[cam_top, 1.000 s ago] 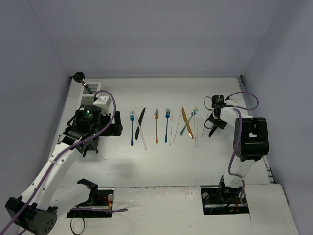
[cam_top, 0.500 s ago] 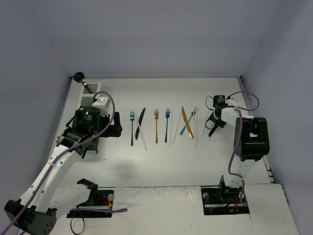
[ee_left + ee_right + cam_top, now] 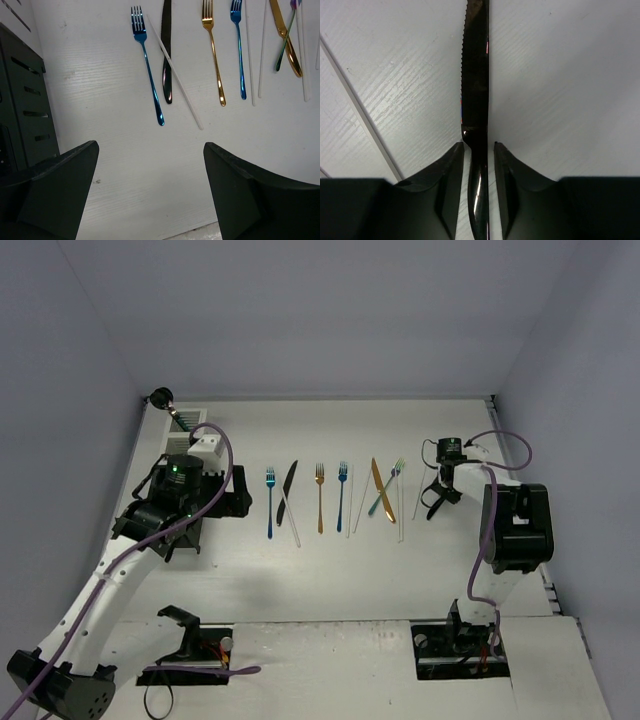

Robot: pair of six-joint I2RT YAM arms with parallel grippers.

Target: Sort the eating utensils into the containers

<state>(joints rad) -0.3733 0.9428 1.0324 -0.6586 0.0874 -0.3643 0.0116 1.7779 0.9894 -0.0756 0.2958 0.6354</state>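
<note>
the right claw [image 3: 479, 146] sits low over the table [image 3: 560, 75], with one jaw on each side of a black knife [image 3: 476, 75], about where the toothed blade narrows into the handle. the gap is slim — a sliver of white shows between the knife and one finger — so we read the jaws as narrowly apart, not yet clamped on it. the left claw [image 3: 150, 192] hangs spread wide and holds nothing. it is beside a black caddy [image 3: 25, 95], with a blue fork [image 3: 145, 65], a second black knife [image 3: 166, 50] and a gold fork [image 3: 212, 50] laid out ahead of it.

we take the step in hand to be the pinch on the knife, and this is where it can fail. the knife lies flat and is thin and glossy. if the fingers meet above its edges they will slide over it or squeeze it out sideways. a pale chopstick [image 3: 360, 108] lies near it on the table, and a skidding knife could knock it. we cannot tell whether the pinch sits at the balance point; if it does not, the lifted knife may droop and twist. the containers [image 3: 190, 430] stand at the far left, well apart from this claw. the carry must cross the whole row of utensils, and a loose hold could drop the knife among them.
</note>
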